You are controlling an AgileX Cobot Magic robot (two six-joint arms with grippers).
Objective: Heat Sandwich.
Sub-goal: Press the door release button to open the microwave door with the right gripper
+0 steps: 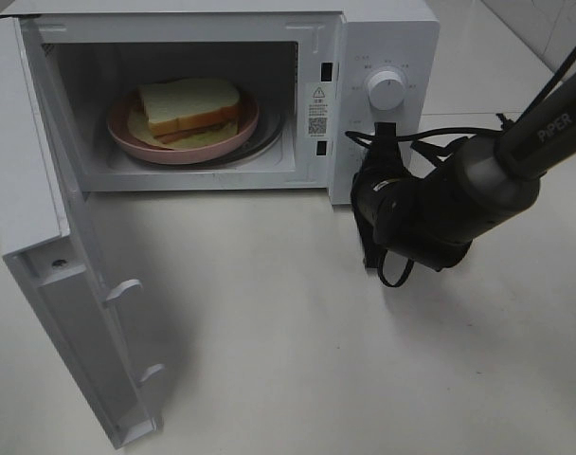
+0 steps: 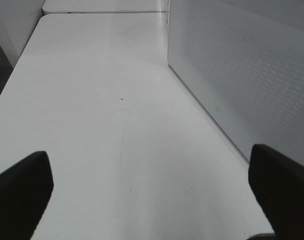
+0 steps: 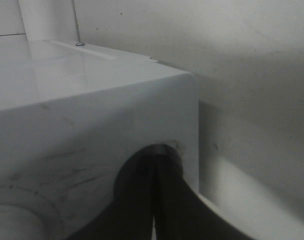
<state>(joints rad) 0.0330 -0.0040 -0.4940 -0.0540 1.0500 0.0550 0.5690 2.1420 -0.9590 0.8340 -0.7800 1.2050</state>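
The sandwich (image 1: 190, 104), white bread with a brown crust, lies on a round pink plate (image 1: 174, 152) inside the white microwave (image 1: 383, 38). The microwave's door (image 1: 70, 313) hangs wide open to the left. My right gripper (image 1: 384, 130) is shut, and its tips are against the control panel just below the round knob (image 1: 387, 89). In the right wrist view the shut right gripper (image 3: 153, 160) meets the white panel. Only the left wrist view shows my left gripper (image 2: 152, 200), which is open and empty over the table beside the microwave's perforated side wall (image 2: 242, 75).
The white table (image 1: 297, 332) runs in front of the microwave. The open door juts toward the front left edge. Black cables (image 1: 430, 144) loop around the right arm close to the panel. A wall stands behind the microwave.
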